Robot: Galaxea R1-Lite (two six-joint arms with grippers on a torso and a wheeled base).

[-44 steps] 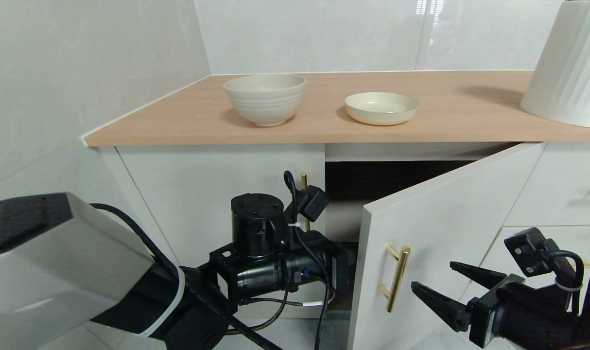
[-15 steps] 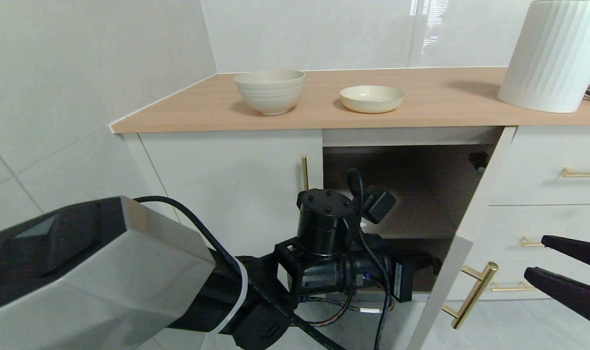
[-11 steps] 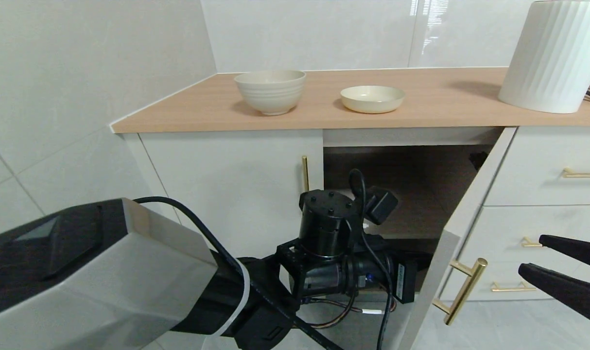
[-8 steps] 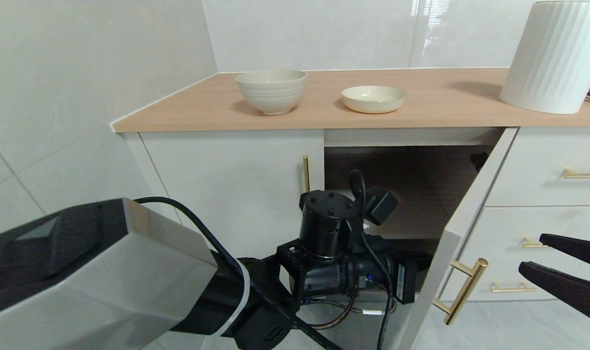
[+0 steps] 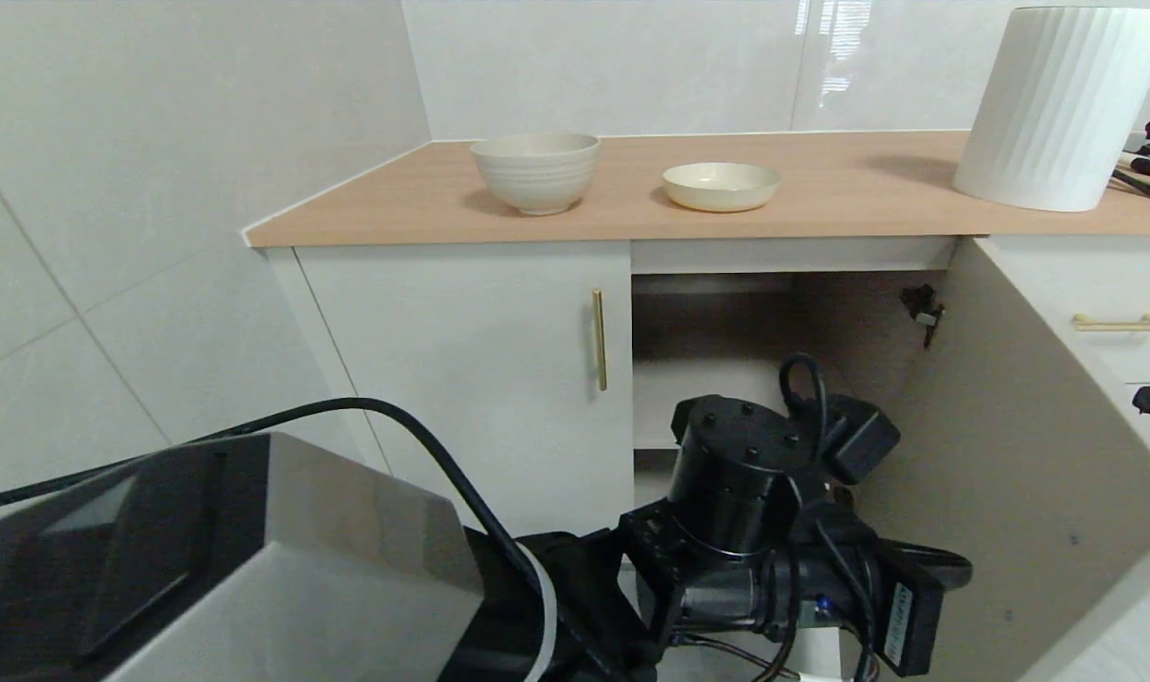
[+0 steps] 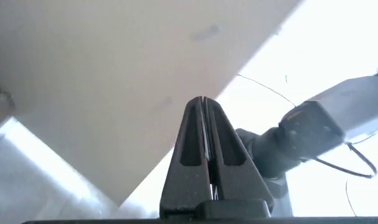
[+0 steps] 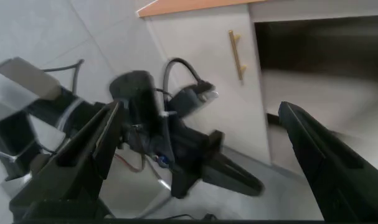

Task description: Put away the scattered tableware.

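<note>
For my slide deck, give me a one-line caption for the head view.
Bowl and shallow dish sit on the wooden counter above a cabinet whose right door stands open.

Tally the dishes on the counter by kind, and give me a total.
Bowl: 1
Shallow dish: 1
Total: 2
</note>
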